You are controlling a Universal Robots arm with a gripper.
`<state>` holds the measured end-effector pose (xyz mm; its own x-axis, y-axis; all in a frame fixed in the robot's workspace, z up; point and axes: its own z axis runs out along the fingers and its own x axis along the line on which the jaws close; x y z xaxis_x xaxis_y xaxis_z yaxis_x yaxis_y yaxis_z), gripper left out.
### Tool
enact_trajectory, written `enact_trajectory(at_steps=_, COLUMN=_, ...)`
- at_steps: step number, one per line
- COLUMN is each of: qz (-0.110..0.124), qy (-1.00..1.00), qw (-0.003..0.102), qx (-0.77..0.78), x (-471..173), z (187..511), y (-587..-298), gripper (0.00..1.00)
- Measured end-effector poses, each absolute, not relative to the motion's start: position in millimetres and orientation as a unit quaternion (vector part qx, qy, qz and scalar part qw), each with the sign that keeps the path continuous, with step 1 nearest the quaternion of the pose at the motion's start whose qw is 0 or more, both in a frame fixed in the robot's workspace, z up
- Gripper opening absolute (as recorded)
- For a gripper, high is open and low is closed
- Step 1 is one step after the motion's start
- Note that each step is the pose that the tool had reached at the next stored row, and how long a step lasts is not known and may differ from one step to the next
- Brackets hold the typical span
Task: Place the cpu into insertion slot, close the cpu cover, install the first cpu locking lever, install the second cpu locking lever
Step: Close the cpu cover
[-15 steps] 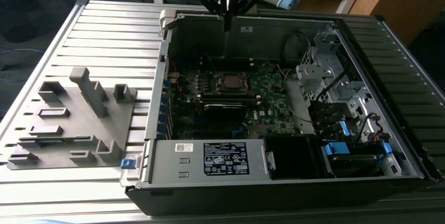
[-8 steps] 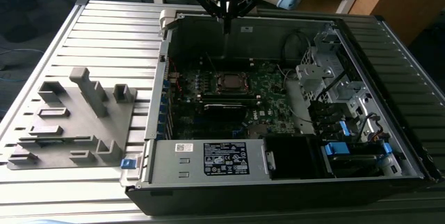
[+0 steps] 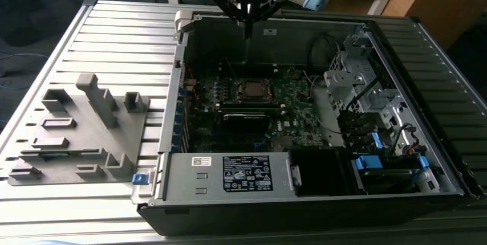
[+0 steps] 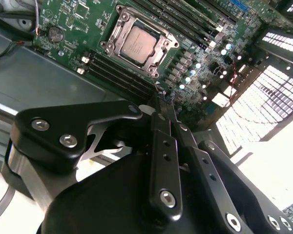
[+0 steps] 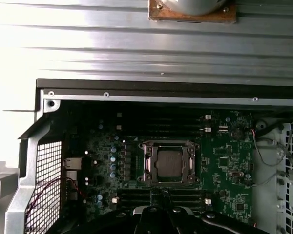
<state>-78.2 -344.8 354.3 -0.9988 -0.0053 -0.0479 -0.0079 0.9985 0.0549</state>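
The claw (image 4: 163, 99) is hanging with its two thin fingers pressed together. Nothing is showing between them, and it is touching nothing. In the exterior view the claw (image 3: 246, 31) is pointing straight down, just over the far wall of the open case (image 3: 177, 85).

The relation that matters is this: the cpu (image 4: 139, 43) is lying below the claw and well apart from it. It is not straight under the fingertips but a little off their line, further inside the case. The cpu is nearly square, so it is giving no clear long axis to line up with.

The cpu is sitting flat in the slot (image 3: 250, 89), with its grey metal top facing up toward the claw. The cover (image 4: 116, 35) is lying down around it as a silver frame, and the chip is showing through its square opening. In my judgement the first two steps are already done.

Around the slot the green board (image 5: 229, 165) is spreading out under the claw, and the case is resting on the ribbed bench (image 3: 114, 40).
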Motion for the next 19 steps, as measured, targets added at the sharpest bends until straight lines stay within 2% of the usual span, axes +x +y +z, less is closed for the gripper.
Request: enact_trajectory(at_steps=19, qz=0.027, qy=0.999, qw=0.024, qx=-0.003, x=-78.2, z=345.6, y=-344.8, gripper=0.11)
